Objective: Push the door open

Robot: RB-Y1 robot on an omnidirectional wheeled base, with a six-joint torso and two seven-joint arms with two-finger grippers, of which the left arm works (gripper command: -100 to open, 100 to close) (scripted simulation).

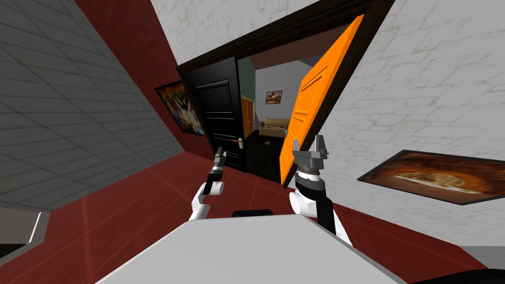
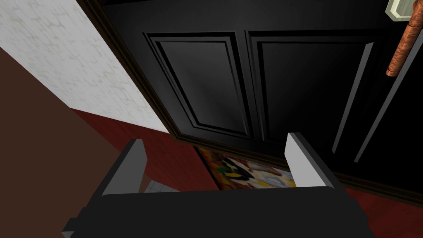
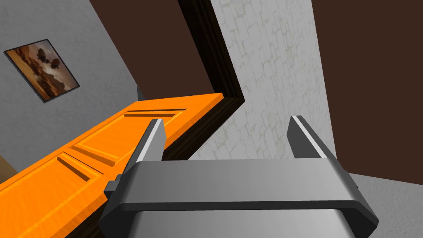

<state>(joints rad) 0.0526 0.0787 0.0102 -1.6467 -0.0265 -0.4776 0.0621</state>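
A double doorway stands ahead of me. Its orange leaf (image 1: 308,106) on the right is swung well open into the far room; the right wrist view shows the orange leaf (image 3: 103,153) beside the dark frame (image 3: 210,62). My right gripper (image 1: 309,148) is open, close to the leaf's near edge, with nothing between its fingers (image 3: 150,140). The black leaf (image 1: 219,116) on the left looks closed, with a pale handle plate (image 1: 240,143). My left gripper (image 1: 219,155) is open just short of the black panel (image 2: 256,82), near a copper lever (image 2: 402,45).
Through the gap lies a room with a tan sofa (image 1: 273,127) and a wall picture (image 1: 273,96). A colourful painting (image 1: 180,106) hangs left of the doorway, another painting (image 1: 439,175) on the right wall. The floor (image 1: 123,197) is dark red.
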